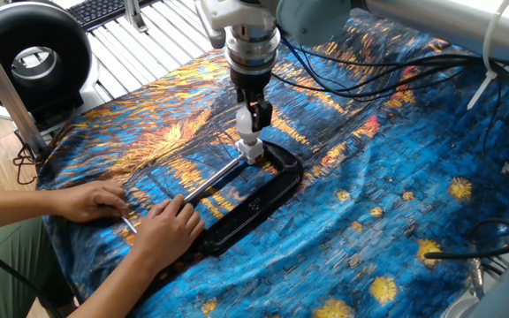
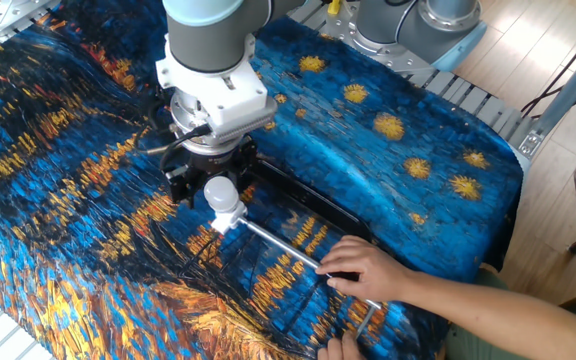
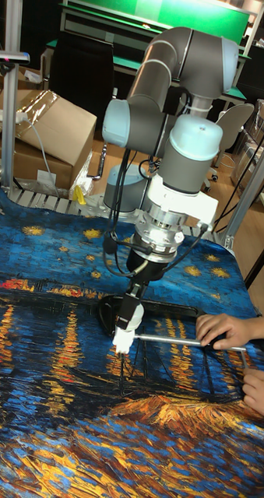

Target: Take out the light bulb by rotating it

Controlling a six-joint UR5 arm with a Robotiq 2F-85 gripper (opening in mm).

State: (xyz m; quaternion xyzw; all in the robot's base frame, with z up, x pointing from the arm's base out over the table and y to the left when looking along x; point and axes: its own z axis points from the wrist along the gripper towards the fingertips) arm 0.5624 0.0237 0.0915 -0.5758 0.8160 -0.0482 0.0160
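White light bulb (image 2: 218, 192) gripped by tool (image 2: 215, 190), upright in socket (image 1: 254, 152) w/ clamp (image 1: 263, 190) holding it.

No readable text, label, brand, number or sign is showing in any of the three views. The keyboard (image 1: 104, 9) at the table's far edge is showing its keys far too small for any lettering to be made out.

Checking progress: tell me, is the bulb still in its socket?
Still in: the light bulb sits upright on the socket, claw around it.
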